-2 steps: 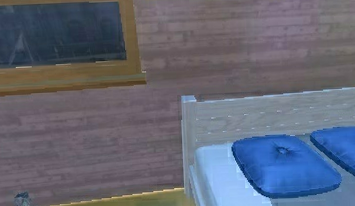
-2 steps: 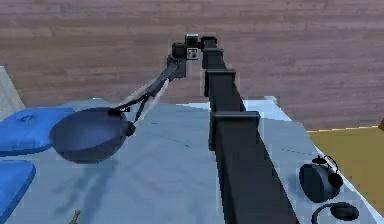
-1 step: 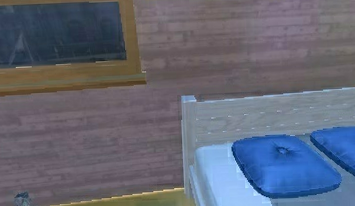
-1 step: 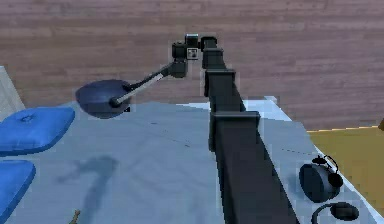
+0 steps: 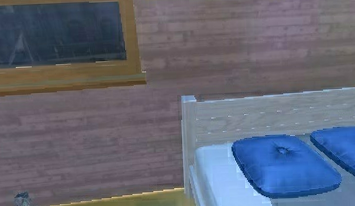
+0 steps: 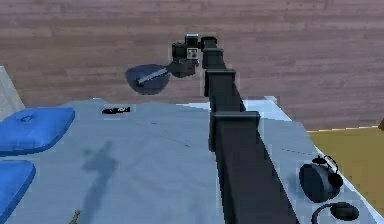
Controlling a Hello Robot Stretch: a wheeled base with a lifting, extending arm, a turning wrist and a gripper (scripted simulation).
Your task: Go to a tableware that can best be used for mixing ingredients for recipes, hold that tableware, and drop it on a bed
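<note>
In the arm side view the dark arm [image 6: 235, 130] reaches out over a bed [image 6: 150, 160] with a pale blue-white mattress. At the arm's far end the gripper [image 6: 170, 71] holds a blue-grey bowl [image 6: 148, 78]. The bowl hangs above the bed's far edge, clear of the mattress, with the wooden wall behind it. In the forward view the same bed [image 5: 221, 179] shows with its white headboard [image 5: 276, 115] and two blue pillows [image 5: 284, 163].
Two blue pillows [image 6: 32, 130] lie at the arm side view's left, and a small dark thing [image 6: 115, 110] lies on the far part of the mattress. A black round clock [image 6: 322, 182] stands at the lower right. The forward view has a wood-framed window [image 5: 58, 41] and a small object [image 5: 25, 204] on the floor.
</note>
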